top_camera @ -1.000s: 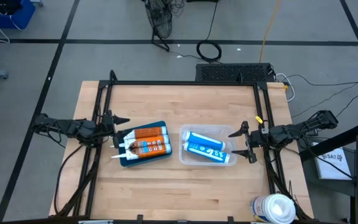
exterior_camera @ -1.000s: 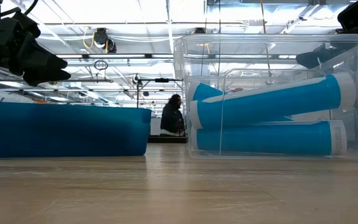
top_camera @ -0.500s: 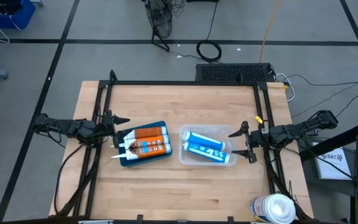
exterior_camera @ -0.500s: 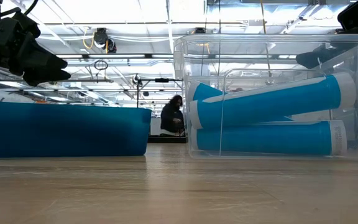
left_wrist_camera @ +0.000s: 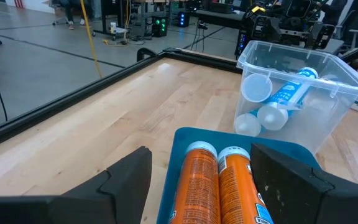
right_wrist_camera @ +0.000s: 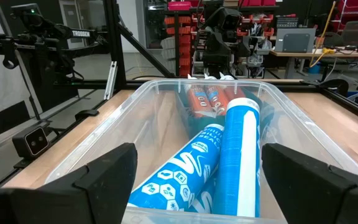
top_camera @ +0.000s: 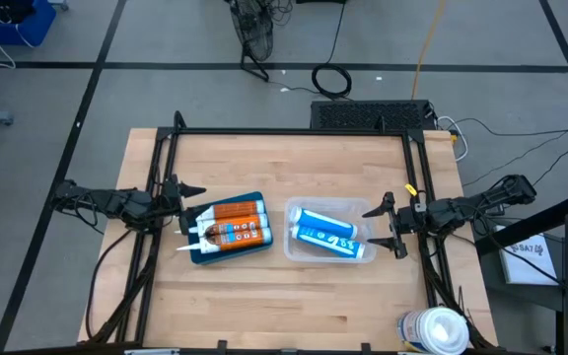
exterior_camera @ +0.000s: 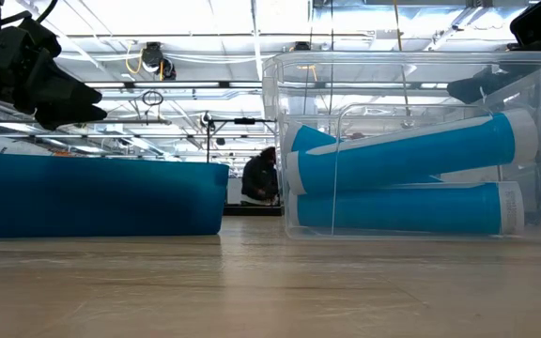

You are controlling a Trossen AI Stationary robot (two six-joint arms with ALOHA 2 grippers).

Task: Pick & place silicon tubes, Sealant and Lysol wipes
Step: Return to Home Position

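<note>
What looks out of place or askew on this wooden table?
The wide round Lysol wipes canister with a white lid sits alone near the corner of the table on the right arm's side, outside both bins. The orange sealant tubes lie in the blue bin, the blue tubes in the clear plastic bin. Nothing looks spilled.

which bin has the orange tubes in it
The blue bin, left of the clear bin in the high view. Three orange tubes lie in it, while the clear one holds blue tubes.

Sealant bottles [top_camera: 235, 223] left of tubes [top_camera: 325, 235]
</note>
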